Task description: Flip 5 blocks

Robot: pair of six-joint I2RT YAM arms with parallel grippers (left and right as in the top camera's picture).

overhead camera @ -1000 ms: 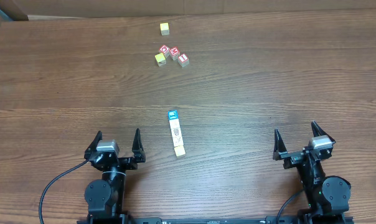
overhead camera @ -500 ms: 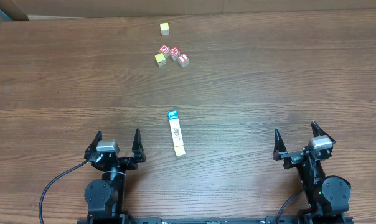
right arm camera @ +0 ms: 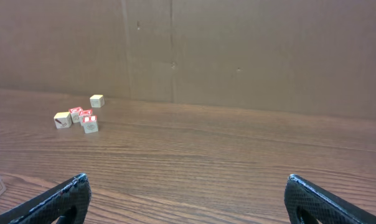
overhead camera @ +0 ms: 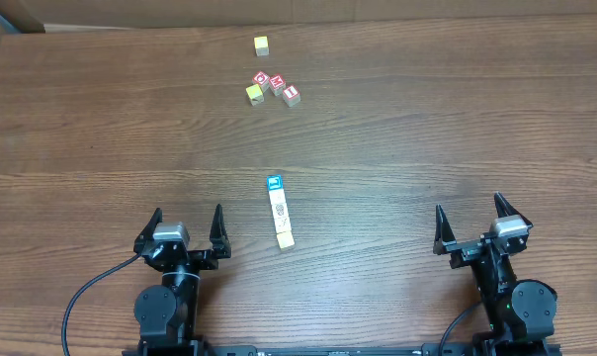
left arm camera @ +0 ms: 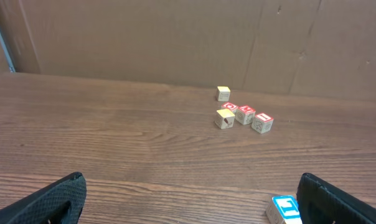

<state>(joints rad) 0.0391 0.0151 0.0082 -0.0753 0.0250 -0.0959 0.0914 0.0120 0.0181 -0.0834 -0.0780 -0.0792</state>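
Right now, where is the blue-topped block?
Overhead, the blue-topped block sits just left of centre, at the far end of the pale block row, short of the red-lettered cluster.

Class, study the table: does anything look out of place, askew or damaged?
Nothing is spilled or damaged. The blocks lie in one tidy line mid-table, though the yellowish block at its near end seems slightly turned. Four far cubes sit loosely clustered, a lone cube beyond them.

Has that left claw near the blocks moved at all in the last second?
No. The left gripper sits in the same spot, jaws open, just as far left of the row of blocks as before.
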